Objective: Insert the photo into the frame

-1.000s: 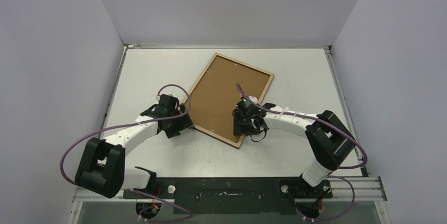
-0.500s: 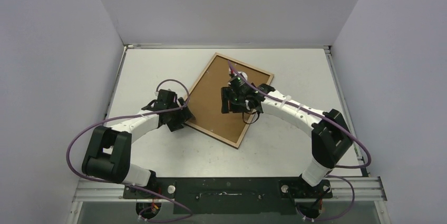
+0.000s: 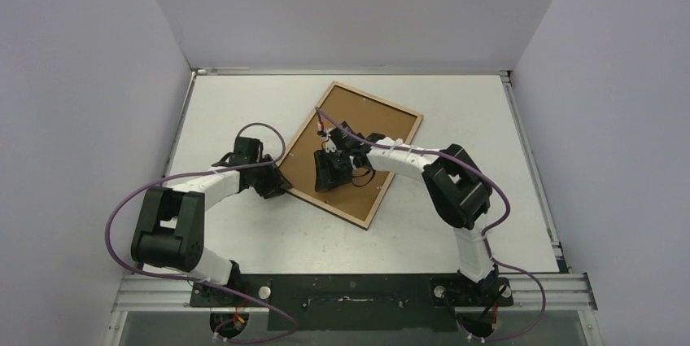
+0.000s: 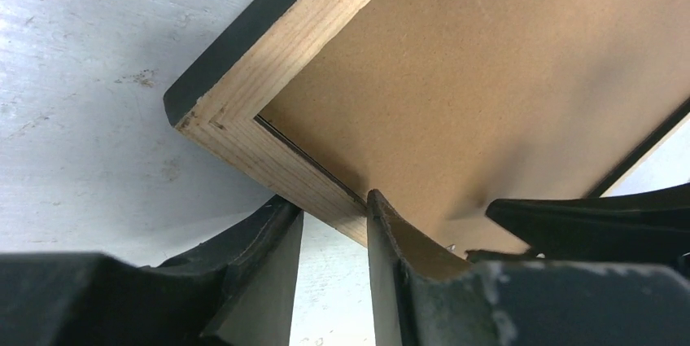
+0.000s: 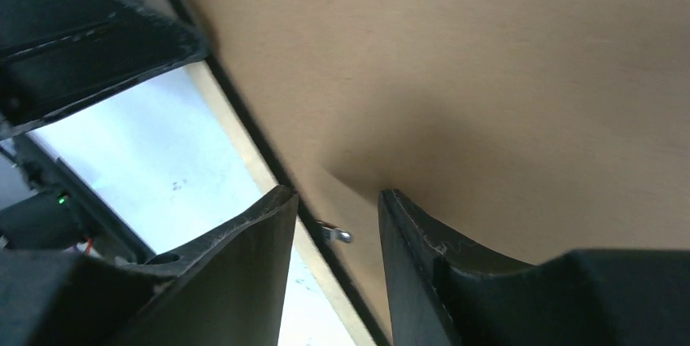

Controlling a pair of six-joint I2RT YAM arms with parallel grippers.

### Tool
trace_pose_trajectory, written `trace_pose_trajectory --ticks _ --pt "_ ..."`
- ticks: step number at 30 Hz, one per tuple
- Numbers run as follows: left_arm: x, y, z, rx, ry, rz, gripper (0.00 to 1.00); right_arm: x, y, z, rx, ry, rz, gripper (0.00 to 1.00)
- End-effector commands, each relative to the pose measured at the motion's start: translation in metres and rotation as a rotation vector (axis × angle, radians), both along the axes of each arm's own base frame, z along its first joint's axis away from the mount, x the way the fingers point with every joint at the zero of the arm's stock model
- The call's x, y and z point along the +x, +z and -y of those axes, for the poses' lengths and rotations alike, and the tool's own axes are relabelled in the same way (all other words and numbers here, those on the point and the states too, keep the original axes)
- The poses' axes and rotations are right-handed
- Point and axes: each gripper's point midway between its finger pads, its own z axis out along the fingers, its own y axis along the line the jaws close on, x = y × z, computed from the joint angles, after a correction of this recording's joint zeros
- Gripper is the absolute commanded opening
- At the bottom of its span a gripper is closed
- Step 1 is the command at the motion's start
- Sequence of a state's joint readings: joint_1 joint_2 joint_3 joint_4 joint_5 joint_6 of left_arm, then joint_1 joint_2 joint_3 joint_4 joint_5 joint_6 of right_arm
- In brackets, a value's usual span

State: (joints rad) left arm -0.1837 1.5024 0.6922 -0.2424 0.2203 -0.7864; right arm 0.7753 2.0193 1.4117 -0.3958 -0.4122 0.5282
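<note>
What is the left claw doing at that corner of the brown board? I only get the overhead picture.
Observer: The left wrist camera shows the left gripper pinching the wooden rim of the frame beside that corner.
Operator: Is the rim all wood?
Observer: No, its outer side is black.
Operator: And the right claw?
Observer: The right gripper, fingers slightly apart, hovers over the backing board, with a small metal tab showing in the gap between its tips.
</note>
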Motion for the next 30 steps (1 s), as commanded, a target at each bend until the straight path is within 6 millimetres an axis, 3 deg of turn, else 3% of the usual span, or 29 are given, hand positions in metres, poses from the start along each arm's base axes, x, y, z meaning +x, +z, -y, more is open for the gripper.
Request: trace_pose_trajectory --ticks 1,9,14,30 --pt "0.002 -0.012 -0.005 0.027 -0.042 -0.008 0.29 -0.008 0.028 -0.037 0.141 0.117 0.028 0.42" --pt "0.002 -0.020 -0.009 0.021 -0.051 -0.032 0.26 -0.034 0.001 -0.021 0.077 0.195 -0.059 0.41" --pt "0.000 -0.022 -0.010 0.024 -0.055 -0.036 0.25 -0.036 -0.014 -0.016 0.038 0.206 -0.078 0.41" --pt "-0.001 -0.023 -0.019 0.052 -0.041 -0.049 0.24 -0.059 -0.023 -0.001 -0.014 0.304 -0.172 0.42"
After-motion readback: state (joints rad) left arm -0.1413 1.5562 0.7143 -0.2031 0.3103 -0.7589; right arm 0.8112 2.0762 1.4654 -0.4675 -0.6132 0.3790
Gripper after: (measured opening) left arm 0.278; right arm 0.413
